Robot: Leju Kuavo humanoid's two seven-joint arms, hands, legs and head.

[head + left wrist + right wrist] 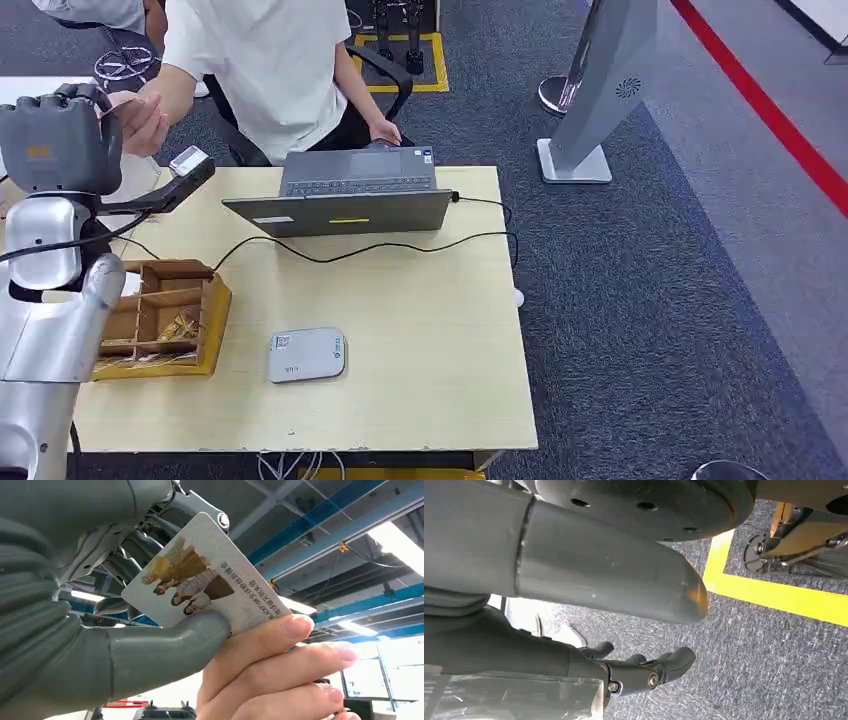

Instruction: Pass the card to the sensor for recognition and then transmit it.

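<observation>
My left hand is raised at the far left. It pinches a white card printed with a picture of people and a line of text between its grey thumb and dark fingers. A person's hand grips the same card from the other side, and that hand meets mine in the head view. The grey-white card sensor lies flat on the wooden table, near the front. My right hand hangs over the carpet with nothing in it, fingers loosely apart.
A person in a white shirt sits behind the table at an open laptop with a black cable. A partitioned wooden box sits at the left front. A small device on a black arm is mounted on my left wrist. A grey kiosk stand is at the right.
</observation>
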